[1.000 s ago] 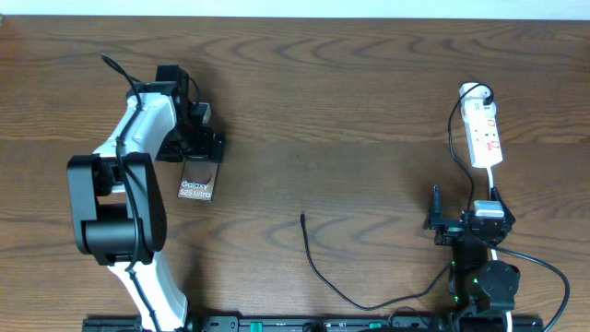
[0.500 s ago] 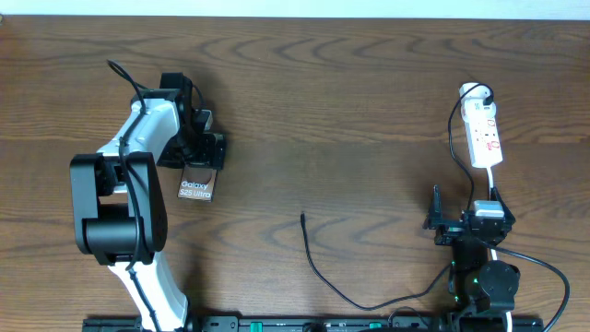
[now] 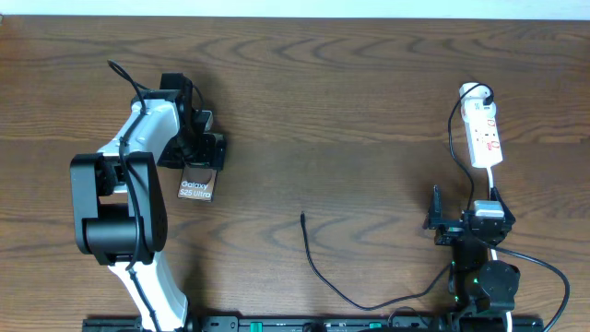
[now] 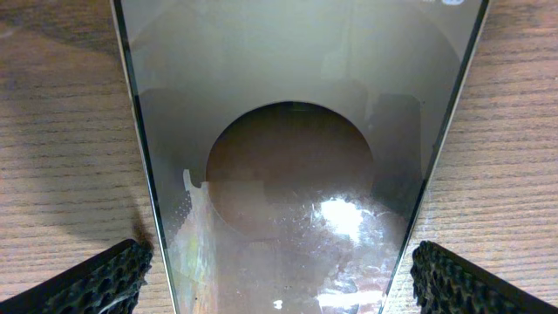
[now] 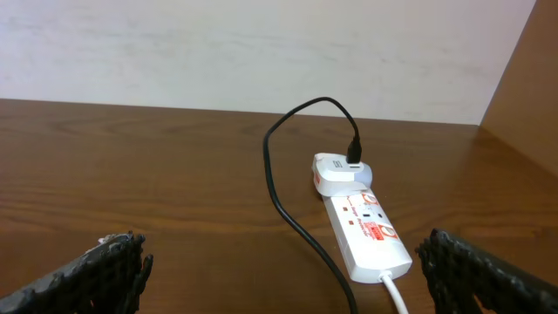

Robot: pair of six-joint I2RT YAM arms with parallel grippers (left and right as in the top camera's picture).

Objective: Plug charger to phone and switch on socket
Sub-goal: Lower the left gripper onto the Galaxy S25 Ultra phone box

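Left hand [image 4: 279,281]: fingers [image 4: 105,277] apart, one at each long edge of the phone [image 3: 196,184]. The left wrist view shows the pads right at the edges, but I cannot tell whether they are pinching the phone or only bracketing it.
Phone: on the left part of the worktop [image 3: 350,111], face up, its far end under the left hand and its lettered end sticking out toward the arm bases.
Phone's long axis: near to far, in line with the hand's reach, so the short ends face toward and away from the bases. No port can be made out.
Charger [image 3: 302,219]: the connector tip lies on bare wood well to the right of the phone and slightly nearer the bases, pointing away from them. The thin black cable trails back from it and curves off to the right.
The turning relation: tip and phone are well apart with parallel axes, so one has to travel sideways to meet the other's short end.
Nearer arm: the tip sits between the arms, somewhat closer to the left one, which is taken up with the phone. I judge the right arm to be the free one for the cable.
Right hand [image 5: 296,272]: fingers spread wide with nothing between them, well above the worktop.
Socket [image 5: 366,231]: straight ahead of the right hand and well apart from it, long axis running away, with the white plug at the far end and the black cable plugged in there.
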